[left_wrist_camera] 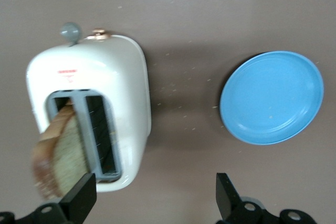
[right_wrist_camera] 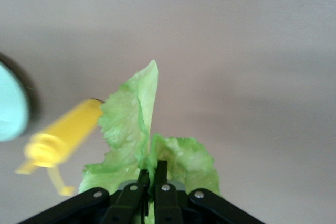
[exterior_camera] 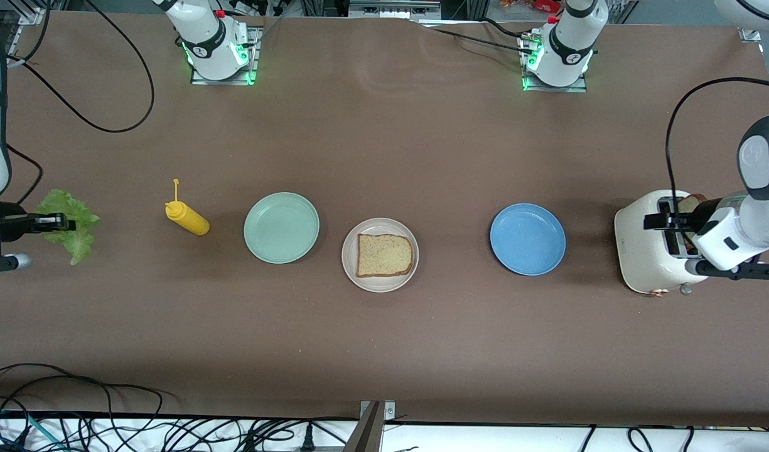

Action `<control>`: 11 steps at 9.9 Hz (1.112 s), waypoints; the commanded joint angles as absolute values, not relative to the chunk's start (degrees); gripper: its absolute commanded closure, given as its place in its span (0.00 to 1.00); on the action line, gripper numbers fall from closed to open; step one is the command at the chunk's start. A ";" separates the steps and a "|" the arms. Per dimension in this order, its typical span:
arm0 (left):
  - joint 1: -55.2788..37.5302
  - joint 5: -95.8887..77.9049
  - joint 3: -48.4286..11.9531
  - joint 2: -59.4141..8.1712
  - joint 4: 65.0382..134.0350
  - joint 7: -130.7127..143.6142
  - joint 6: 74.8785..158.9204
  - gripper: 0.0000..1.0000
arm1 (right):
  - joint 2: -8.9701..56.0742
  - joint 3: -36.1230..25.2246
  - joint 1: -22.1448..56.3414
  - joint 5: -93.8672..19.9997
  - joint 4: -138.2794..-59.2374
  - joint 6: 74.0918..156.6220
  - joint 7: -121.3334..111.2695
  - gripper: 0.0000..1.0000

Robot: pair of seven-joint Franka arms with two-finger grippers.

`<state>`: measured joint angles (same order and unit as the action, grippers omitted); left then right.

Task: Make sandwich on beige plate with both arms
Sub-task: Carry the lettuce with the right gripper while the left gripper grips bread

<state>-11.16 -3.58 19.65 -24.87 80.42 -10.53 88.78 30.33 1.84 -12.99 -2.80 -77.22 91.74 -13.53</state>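
Fingers: right gripper (right_wrist_camera: 150, 182) pinches lettuce leaf (right_wrist_camera: 134, 129); left gripper (left_wrist_camera: 152, 195) spread wide over toaster (left_wrist_camera: 94, 108).
Bread slice (exterior_camera: 384, 255) waits on beige plate (exterior_camera: 380, 284); second bread slice (left_wrist_camera: 58, 156) leans from slot, ungrasped.

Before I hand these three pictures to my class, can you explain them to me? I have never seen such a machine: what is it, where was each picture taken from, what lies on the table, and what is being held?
These are two white robot arms bolted to a brown table. The wide picture looks down from a high camera facing them; the other two come from cameras on each arm's wrist.

In a row lie a yellow squeeze bottle, a mint-green plate, the beige plate carrying one bread slice, a blue plate and a white toaster.

The right gripper, at its own end of the table, has its fingers shut on a lettuce leaf. The left gripper is over the toaster with fingers open, where a second bread slice sticks out of a slot.
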 commanded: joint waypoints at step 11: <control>-6.07 4.48 19.34 -4.58 106.74 -12.13 108.06 0.00 | 46.21 18.72 11.31 -6.15 -73.65 130.38 76.23 1.00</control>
